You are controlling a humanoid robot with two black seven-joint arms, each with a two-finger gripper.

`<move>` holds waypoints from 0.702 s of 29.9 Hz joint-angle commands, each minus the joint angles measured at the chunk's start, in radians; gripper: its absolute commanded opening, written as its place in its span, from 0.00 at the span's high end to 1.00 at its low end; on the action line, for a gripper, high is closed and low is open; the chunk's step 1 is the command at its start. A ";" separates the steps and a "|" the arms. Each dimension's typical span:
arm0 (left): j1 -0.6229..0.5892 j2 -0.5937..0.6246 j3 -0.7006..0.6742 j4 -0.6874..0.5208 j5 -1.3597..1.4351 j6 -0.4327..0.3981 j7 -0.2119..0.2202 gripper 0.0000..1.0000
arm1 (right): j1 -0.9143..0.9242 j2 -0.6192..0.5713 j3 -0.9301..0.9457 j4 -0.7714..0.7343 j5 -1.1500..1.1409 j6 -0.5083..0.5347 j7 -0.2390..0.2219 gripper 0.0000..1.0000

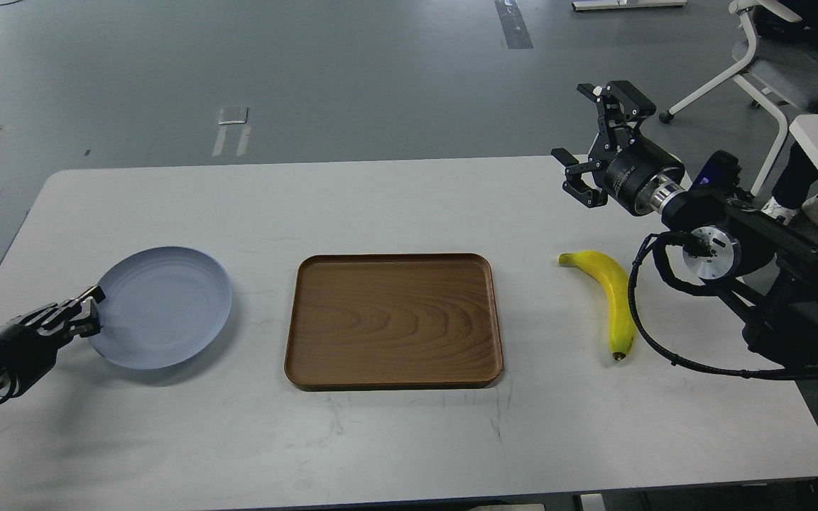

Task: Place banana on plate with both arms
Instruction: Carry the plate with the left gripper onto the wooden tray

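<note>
The yellow banana (613, 298) lies on the white table, right of the wooden tray, with its dark tip towards me. The pale blue-grey plate (164, 305) is at the left. Its left rim is pinched by my left gripper (88, 314), which is shut on it. The plate is tilted and raised slightly off the table, with a shadow beneath it. My right gripper (586, 122) is open and empty. It hovers above the table's far right edge, behind the banana and well apart from it.
A rectangular brown wooden tray (393, 376) sits in the middle of the white table (409, 440). A looped black cable (640, 333) of my right arm hangs close beside the banana. A white chair (764, 64) stands on the floor at the far right.
</note>
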 commanded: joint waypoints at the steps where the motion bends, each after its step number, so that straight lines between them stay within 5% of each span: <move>1: -0.050 0.003 0.002 -0.059 0.004 -0.035 -0.001 1.00 | 0.002 -0.003 0.001 0.000 0.000 0.000 0.000 0.00; 8: -0.173 -0.040 0.044 -0.188 0.088 -0.055 -0.001 1.00 | 0.002 -0.015 0.003 0.000 0.000 0.000 0.000 0.00; 21: -0.392 -0.362 0.224 -0.097 0.146 -0.141 -0.001 1.00 | 0.008 -0.023 0.012 -0.001 0.002 -0.003 0.000 0.00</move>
